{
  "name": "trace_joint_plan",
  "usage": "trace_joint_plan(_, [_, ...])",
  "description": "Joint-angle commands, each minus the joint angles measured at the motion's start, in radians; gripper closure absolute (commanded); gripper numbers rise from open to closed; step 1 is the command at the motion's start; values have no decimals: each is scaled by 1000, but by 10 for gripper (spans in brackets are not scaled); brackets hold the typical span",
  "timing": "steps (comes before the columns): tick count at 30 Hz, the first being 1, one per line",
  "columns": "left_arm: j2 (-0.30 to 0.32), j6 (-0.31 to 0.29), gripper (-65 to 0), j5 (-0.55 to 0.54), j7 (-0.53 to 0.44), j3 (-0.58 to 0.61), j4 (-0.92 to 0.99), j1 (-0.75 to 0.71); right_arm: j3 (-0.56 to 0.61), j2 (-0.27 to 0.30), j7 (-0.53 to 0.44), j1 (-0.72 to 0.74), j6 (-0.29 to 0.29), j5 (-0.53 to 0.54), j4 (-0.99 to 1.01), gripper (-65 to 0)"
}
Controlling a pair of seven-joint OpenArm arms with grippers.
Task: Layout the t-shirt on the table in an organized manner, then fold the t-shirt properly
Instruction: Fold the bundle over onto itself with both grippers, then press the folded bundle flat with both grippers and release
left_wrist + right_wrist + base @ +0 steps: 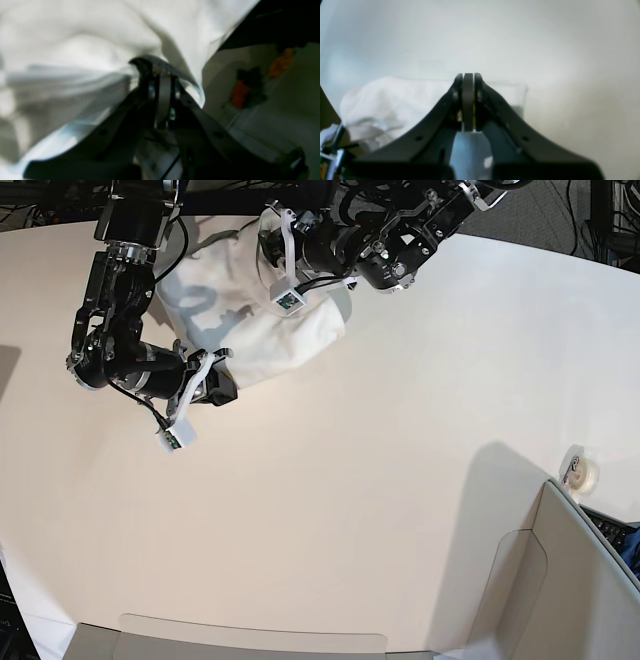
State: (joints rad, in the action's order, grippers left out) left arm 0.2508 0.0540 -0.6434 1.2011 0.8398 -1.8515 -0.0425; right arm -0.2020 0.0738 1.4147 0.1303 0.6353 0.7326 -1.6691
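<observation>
Both my pincers are pinched tight on the t-shirt. The shirt sits bunched at the far end of the table, between my two arms, well away from the grey-beige panel at the table's near right corner.

Left gripper: jaws pressed together with white cloth wrapped over the tips. Fabric fans out above and to the left of it in the left wrist view, heavily creased, blurred. In the base view this gripper is at the shirt's far edge.

Right gripper: jaws flat against each other, a strip of white cloth runs down between the fingers behind the tips. In the right wrist view the rest of the shirt lies crumpled just behind and left of the tips, with bare table beyond. In the base view it is at the shirt's near left corner.

Shirt is mostly white side up, a bit of blue print showing near its left edge. Not flat; folds everywhere.

Small round roll of tape on the table just beyond the panel, well apart from the shirt.
</observation>
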Motion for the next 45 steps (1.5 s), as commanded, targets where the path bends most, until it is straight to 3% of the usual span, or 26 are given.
trace_joint_plan(1, [22,11,-7,46,6,-4,-14,8,11,4,-18,21,-10,23,-7,0])
trace_joint_plan(5, [66,16,-7,60,6,-6,-17,6,71,10,-56,19,-12,9,4,0])
trace_joint_plan(10, [115,16,-7,61,3,-7,-17,11,132,7,-62,4,-12,-175,-3,0])
trace_joint_plan(13, [135,16,-7,61,1,-15,-15,13,135,13,-62,-36,-12,-229,-24,0])
trace_joint_plan(20, [137,17,-7,61,0,-192,-14,14,120,111,-62,-156,-12,-230,-171,0])
trace_joint_plan(25, [132,17,-7,61,-4,-224,6,85,80,131,-62,-251,-12,-230,-276,0])
trace_joint_plan(32, [23,17,-7,61,-8,-227,135,181,62,125,-62,-331,-10,-229,-339,0])
trace_joint_plan(42, [-37,16,-7,61,-106,-224,278,273,68,102,-62,-360,-10,-226,-351,0])
trace_joint_plan(45, [-57,16,-8,61,-125,-227,292,281,68,100,-62,-360,-10,-183,-351,0])
